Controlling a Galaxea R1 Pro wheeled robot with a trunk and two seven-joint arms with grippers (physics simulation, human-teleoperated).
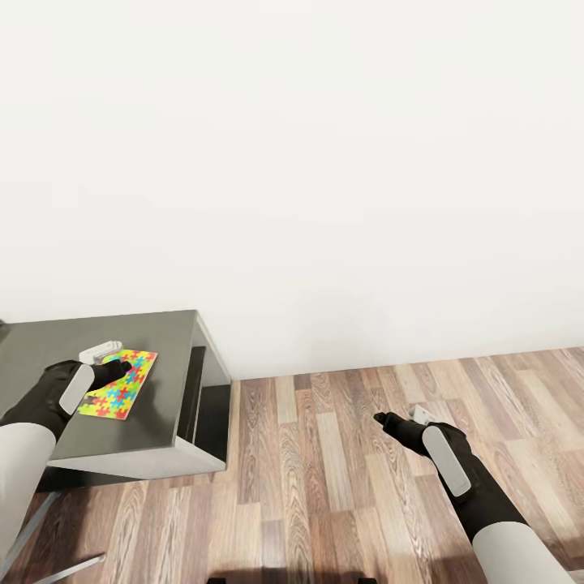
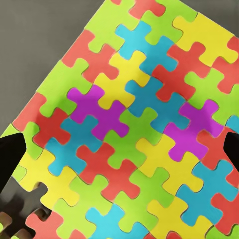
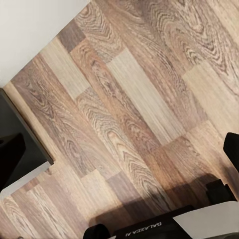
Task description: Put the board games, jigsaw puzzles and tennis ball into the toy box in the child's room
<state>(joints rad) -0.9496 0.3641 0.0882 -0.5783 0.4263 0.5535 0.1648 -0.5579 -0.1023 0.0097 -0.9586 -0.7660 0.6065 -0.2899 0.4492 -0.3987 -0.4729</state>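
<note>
One jigsaw puzzle, a thin panel of yellow, red, blue and green pieces, lies flat on the grey table near its right end. My left gripper hovers just over the puzzle's far part, open. In the left wrist view the puzzle spreads under the open gripper, with one dark fingertip at each side edge. My right gripper hangs open above the wood floor, to the right of the table, holding nothing. The toy box, board games, tennis ball and bed are out of view.
A plain white wall runs behind the table and floor. The table's right end has an open shelf recess. In the right wrist view the table's corner sits beside floor planks, and my own base shows too.
</note>
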